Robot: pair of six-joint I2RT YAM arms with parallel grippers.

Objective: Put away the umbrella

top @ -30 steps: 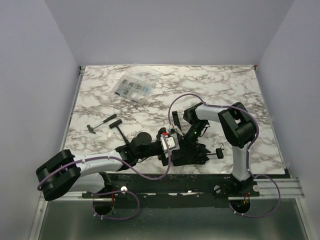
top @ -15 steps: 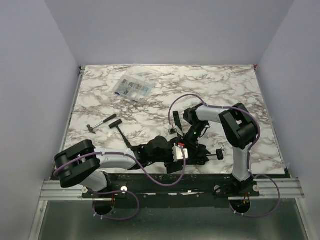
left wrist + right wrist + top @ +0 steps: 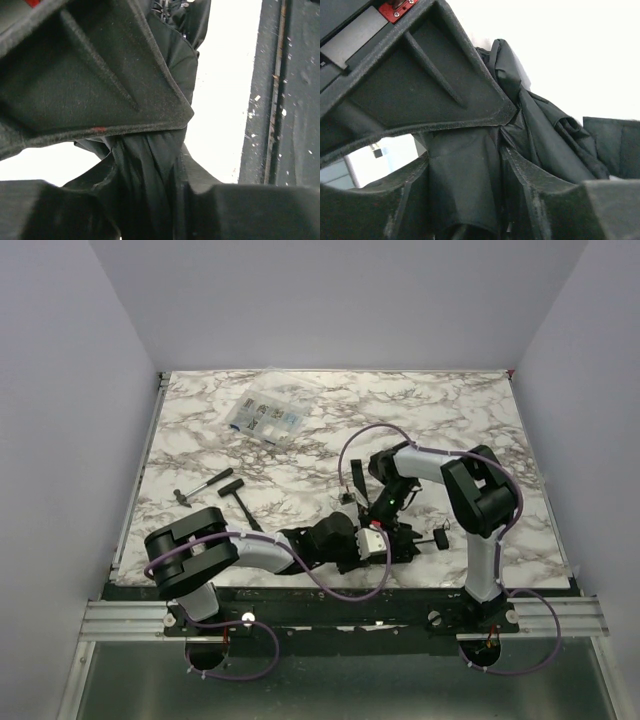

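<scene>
The umbrella (image 3: 402, 543) lies collapsed near the table's front edge, its dark canopy bunched and its small black knob handle (image 3: 440, 537) pointing right. My left gripper (image 3: 372, 544) reaches in from the left, low over the canopy. In the left wrist view a fold of umbrella fabric (image 3: 150, 165) is pinched between the fingers of the left gripper (image 3: 165, 150). My right gripper (image 3: 386, 514) comes down from behind. In the right wrist view a thick fold of the umbrella (image 3: 465, 175) fills the gap of the right gripper (image 3: 490, 145) and touches both fingers.
A clear plastic compartment box (image 3: 263, 418) lies at the back left. A small black-handled tool (image 3: 205, 487) and a black T-shaped piece (image 3: 238, 498) lie at the left middle. The dark front rail (image 3: 280, 100) runs just beside the umbrella.
My left arm has come down onto the umbrella, and its jaws have gone from wide open to closed on the fabric. The right gripper has shifted slightly.
</scene>
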